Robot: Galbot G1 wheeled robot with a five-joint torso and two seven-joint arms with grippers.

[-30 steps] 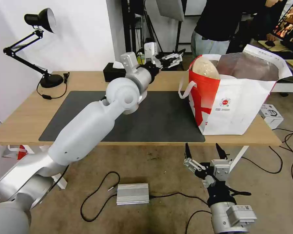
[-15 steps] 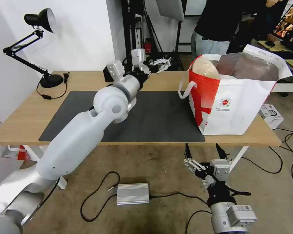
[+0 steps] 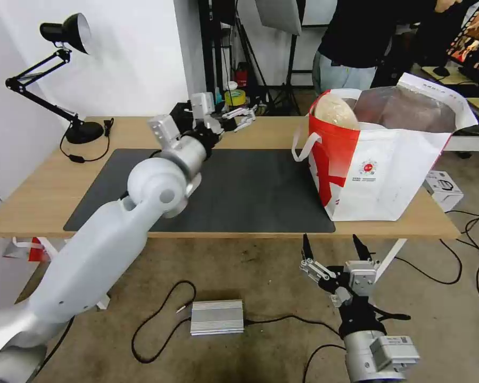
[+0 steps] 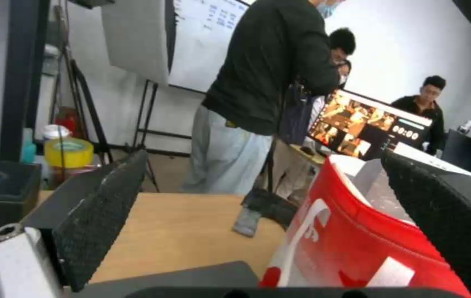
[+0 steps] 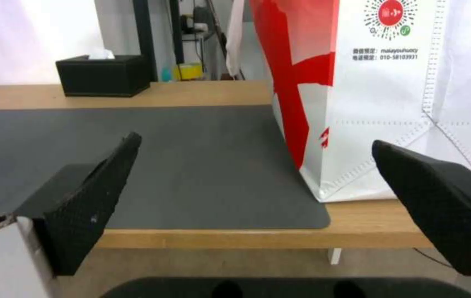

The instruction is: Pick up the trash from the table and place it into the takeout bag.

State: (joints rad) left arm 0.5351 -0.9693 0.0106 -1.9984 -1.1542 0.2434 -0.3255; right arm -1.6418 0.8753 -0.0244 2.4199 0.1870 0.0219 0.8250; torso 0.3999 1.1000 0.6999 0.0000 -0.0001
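The takeout bag [image 3: 380,170] stands open on the right end of the table [image 3: 32,202], partly on the dark grey mat [image 3: 261,186]. A beige pulp bowl [image 3: 332,111], part of the trash, leans inside the bag at its left end against the foil lining. My left gripper [image 3: 239,114] hovers open and empty over the table's back edge, well left of the bag. The left wrist view has that gripper [image 4: 271,215] with the bag's red rim [image 4: 351,244] ahead. My right gripper [image 3: 335,248] hangs open below the table's front edge, facing the bag [image 5: 384,95] between its fingertips [image 5: 257,203].
A black tissue box [image 5: 102,75] sits at the table's back edge beside my left forearm. A black desk lamp [image 3: 69,37] stands at the back left. On the floor lie a silver box [image 3: 216,316], cables and a small white box [image 3: 444,189]. A person [image 3: 356,48] stands behind the bag.
My left arm has swung left along the table's back edge, away from the bag, its gripper open and empty. The right arm has not moved.
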